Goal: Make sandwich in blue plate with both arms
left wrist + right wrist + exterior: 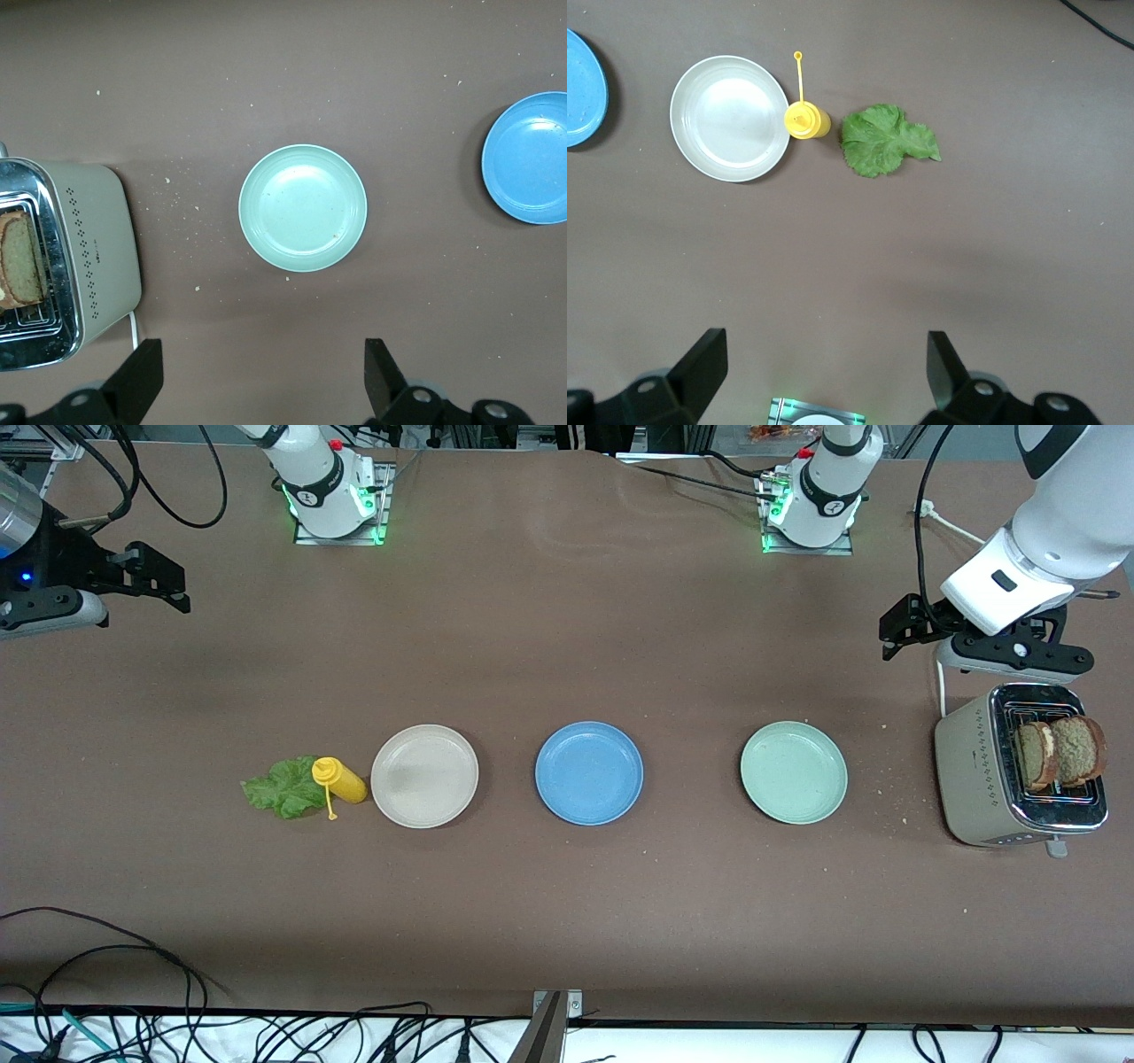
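The blue plate [589, 772] [529, 158] [583, 87] lies bare in the middle of the table. Two brown toast slices [1060, 751] [22, 259] stand upright in the toaster [979, 779] [93, 243] at the left arm's end. A ruffled lettuce leaf [279, 786] [884, 140] lies flat on the table toward the right arm's end. My left gripper [897, 631] [263, 372] hangs open and holds nothing, over bare table beside the toaster. Over bare table at the right arm's end, my right gripper [164, 580] [826, 367] is open and holds nothing.
A beige plate [424, 776] [730, 118] and a pale green plate [794, 771] [302, 207] flank the blue one, both bare. A yellow squeeze bottle [339, 780] [806, 119] lies between the lettuce and the beige plate. Crumbs dot the table near the toaster. Cables hang at the front edge.
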Available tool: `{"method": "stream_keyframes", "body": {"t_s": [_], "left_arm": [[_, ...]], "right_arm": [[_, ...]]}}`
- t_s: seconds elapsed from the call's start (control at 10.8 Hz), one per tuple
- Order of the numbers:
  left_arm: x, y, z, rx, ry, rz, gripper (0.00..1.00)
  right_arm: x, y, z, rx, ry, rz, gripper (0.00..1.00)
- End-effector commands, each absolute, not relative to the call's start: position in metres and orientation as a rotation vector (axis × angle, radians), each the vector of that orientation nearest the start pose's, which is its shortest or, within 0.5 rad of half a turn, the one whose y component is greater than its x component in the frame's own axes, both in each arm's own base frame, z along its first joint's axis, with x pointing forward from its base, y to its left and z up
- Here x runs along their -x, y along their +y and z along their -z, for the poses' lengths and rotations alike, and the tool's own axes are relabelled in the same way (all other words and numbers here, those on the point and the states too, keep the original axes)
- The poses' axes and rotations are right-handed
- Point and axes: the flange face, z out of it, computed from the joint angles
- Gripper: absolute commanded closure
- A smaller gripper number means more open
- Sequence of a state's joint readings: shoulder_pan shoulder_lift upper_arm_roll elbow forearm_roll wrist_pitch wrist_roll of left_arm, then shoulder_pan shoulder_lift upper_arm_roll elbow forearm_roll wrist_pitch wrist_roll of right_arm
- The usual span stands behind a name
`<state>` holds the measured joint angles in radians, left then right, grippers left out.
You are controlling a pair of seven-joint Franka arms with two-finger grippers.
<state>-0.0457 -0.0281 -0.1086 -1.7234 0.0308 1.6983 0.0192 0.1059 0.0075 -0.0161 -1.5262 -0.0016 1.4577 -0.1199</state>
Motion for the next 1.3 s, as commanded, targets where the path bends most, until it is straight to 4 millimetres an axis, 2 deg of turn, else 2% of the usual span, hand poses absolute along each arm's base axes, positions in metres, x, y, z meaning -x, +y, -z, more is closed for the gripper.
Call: {"method": "stream_keyframes", "body": {"t_s": [0.0,1.21], "left_arm": [[-0.5493,-0.0823,-0.5826,3.103,0.293,-0.005,0.0],[-0.5494,-0.0814,-0.5826,3.103,0.29,-0.005,0.0]], "right_arm": [[-0.5445,0.038,-0.6354,3.108,-0.294,-0.131,0.0],[-0.5421,0.0455,-0.6395,3.08,-0.279,-0.118,0.0]]}}
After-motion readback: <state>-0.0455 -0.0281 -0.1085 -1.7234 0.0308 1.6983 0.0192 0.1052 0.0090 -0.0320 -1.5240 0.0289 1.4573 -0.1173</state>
